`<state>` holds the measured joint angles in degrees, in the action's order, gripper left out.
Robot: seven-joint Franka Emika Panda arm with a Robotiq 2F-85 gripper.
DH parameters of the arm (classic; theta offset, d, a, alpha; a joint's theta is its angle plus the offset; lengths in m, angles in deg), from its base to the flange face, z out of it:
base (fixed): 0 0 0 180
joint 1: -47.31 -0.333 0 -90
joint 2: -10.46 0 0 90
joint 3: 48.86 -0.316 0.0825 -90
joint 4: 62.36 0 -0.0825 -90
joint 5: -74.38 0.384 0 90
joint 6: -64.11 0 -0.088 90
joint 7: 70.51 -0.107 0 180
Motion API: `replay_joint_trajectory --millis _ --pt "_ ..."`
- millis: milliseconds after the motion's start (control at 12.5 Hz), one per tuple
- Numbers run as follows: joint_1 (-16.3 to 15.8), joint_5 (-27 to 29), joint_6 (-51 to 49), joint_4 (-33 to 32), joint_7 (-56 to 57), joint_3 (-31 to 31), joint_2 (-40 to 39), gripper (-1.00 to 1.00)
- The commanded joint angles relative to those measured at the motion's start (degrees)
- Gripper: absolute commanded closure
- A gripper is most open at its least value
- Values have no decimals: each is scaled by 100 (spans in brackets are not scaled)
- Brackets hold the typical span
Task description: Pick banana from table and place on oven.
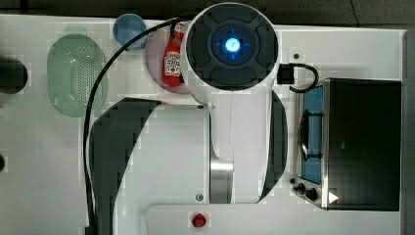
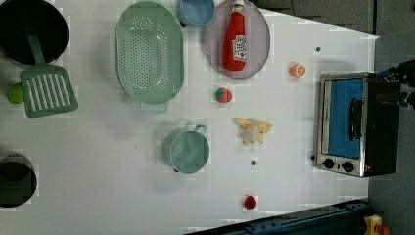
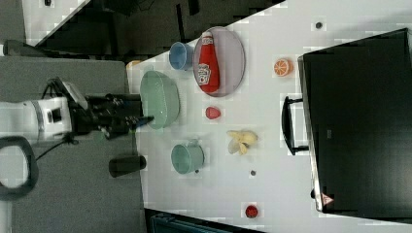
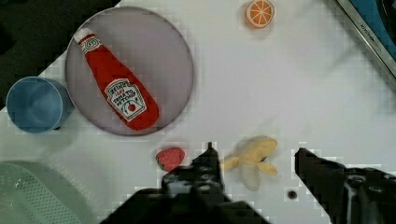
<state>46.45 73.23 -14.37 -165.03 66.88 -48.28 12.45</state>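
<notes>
While the banana (image 4: 252,157) is not yet picked, nothing of the task is done: tool (image 4: 254,163) held wide and empty above it.
Banana, partly peeled, is seen lying on the counter (image 2: 98,147) mid-surface, between the strawberry (image 2: 223,94) and the oven (image 2: 355,125), apart from both; jaws are spread to either side of it in the wrist view, no contact made. Left to do: descent, grasp, lift, placement on the oven's black top (image 3: 359,121), which is seen bare. Containers: ketchup bottle (image 2: 235,41) is lying in the grey plate (image 2: 259,29); green colander (image 2: 149,51), teal cup (image 2: 190,151) and blue cup (image 2: 195,12) are seen with nothing inside. Orange slice (image 2: 297,70) is lying loose near the oven.
</notes>
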Motion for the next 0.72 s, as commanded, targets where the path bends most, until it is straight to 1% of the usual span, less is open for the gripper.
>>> replay_joint_trajectory --millis 80,240,480,720 --pt "84 -33 -1048 -1584 -967 227 2748 -58" --pt "83 -33 -1049 -1584 -965 225 2748 -99" --pt "81 -33 -1036 -1599 -961 218 2715 -100" --pt "78 -33 -952 -1742 -961 212 2448 -100"
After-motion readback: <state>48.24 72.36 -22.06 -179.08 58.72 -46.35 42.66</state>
